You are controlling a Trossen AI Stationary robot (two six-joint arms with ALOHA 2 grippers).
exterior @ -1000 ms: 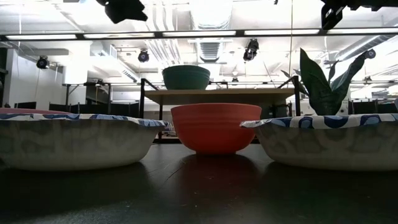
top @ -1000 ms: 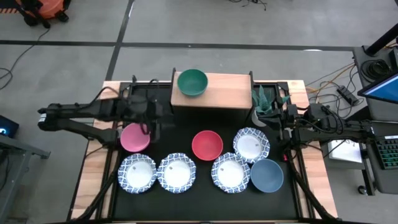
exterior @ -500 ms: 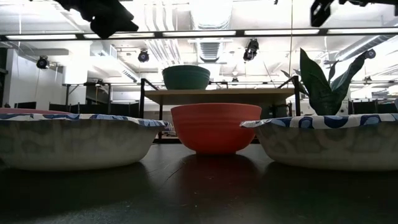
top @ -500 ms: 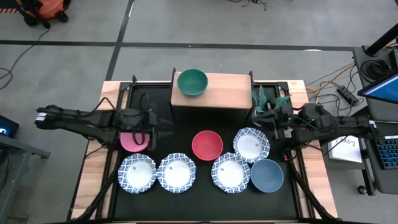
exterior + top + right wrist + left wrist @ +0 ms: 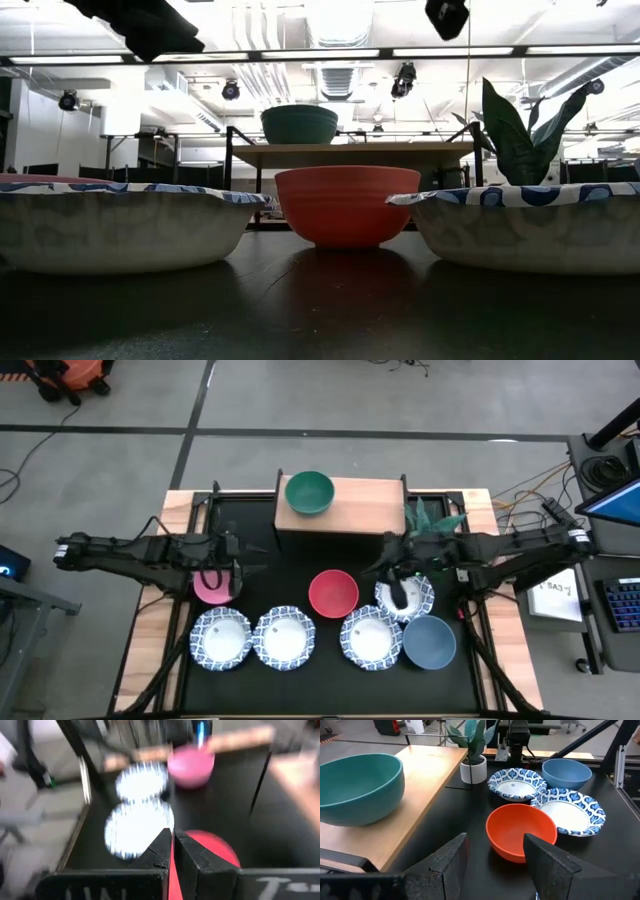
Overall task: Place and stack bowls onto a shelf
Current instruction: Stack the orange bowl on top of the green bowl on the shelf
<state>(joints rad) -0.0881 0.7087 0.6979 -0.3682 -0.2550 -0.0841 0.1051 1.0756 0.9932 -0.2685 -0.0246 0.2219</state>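
Note:
The green bowl (image 5: 309,492) stands on the left end of the light-wood shelf (image 5: 360,510). On the black table stand the pink bowl (image 5: 210,588), the red bowl (image 5: 333,593), the slate-blue bowl (image 5: 429,642) and several white bowls with blue rims (image 5: 284,638). My left gripper (image 5: 245,563) hovers open beside the pink bowl; in its wrist view the fingers (image 5: 492,865) point at the red bowl (image 5: 520,830). My right gripper (image 5: 383,563) hangs shut between the red bowl and a white bowl (image 5: 405,595). Its wrist view (image 5: 172,850) is blurred.
A white pot with a spiky green plant (image 5: 425,525) stands by the shelf's right end, close behind my right arm. The shelf's middle and right part (image 5: 427,775) are bare wood. Wooden strips (image 5: 155,630) border the tabletop on both sides.
My right arm has swung quickly from the table's right edge toward its middle and now hangs by the red bowl. My left gripper has moved only slightly and stays by the pink bowl. No bowl has moved.

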